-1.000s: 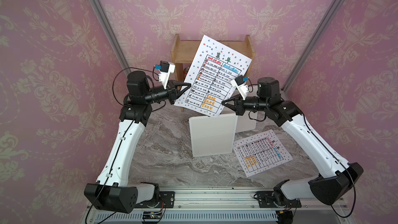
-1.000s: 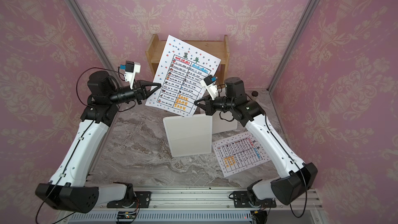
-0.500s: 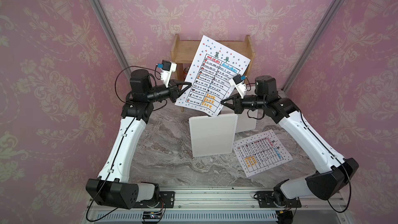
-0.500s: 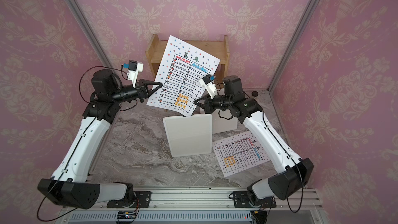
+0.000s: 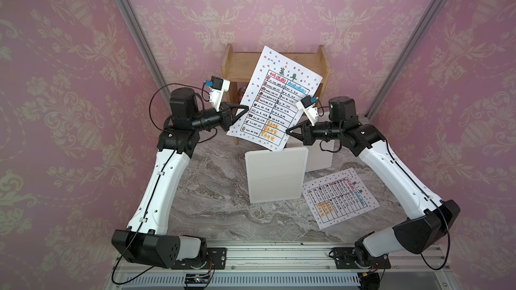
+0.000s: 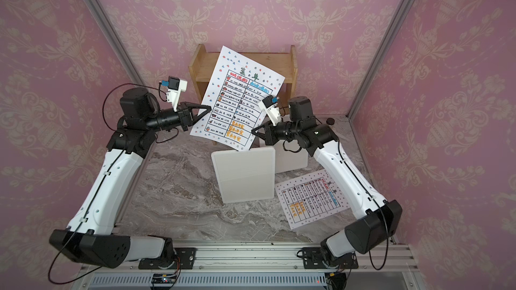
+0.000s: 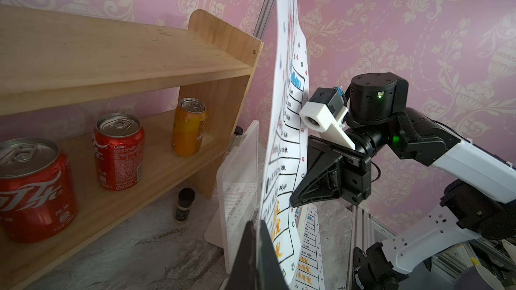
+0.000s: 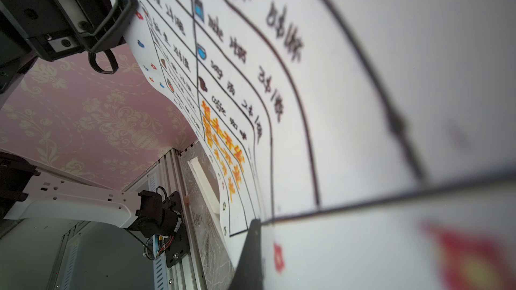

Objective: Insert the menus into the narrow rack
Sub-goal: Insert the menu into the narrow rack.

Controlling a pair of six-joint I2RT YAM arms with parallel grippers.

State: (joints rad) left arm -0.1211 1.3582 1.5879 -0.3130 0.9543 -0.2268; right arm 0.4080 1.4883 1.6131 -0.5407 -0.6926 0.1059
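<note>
One menu (image 5: 275, 101) (image 6: 240, 101) hangs upright and slightly tilted, its lower corner just above the top edge of the white narrow rack (image 5: 275, 174) (image 6: 244, 175). My left gripper (image 5: 245, 108) (image 6: 208, 108) is shut on its left edge, and the left wrist view shows the jaws (image 7: 258, 224) pinching the sheet (image 7: 287, 140). On the lower right edge my right gripper (image 5: 287, 131) (image 6: 252, 131) (image 8: 255, 223) is shut too. The sheet (image 8: 335, 107) bows between the two grips. The second menu (image 5: 340, 198) (image 6: 311, 198) lies flat on the marble table, right of the rack.
A wooden shelf (image 5: 279, 61) stands against the back wall behind the held menu, with two red cans (image 7: 118, 152) and an orange can (image 7: 188, 126) on its lower board. A small dark bottle (image 7: 184, 203) stands under the shelf. A second white panel (image 5: 321, 154) stands behind the rack.
Both arms have edged slightly inward and the held menu has shifted a little with them. Both grips on the sheet are unchanged.
</note>
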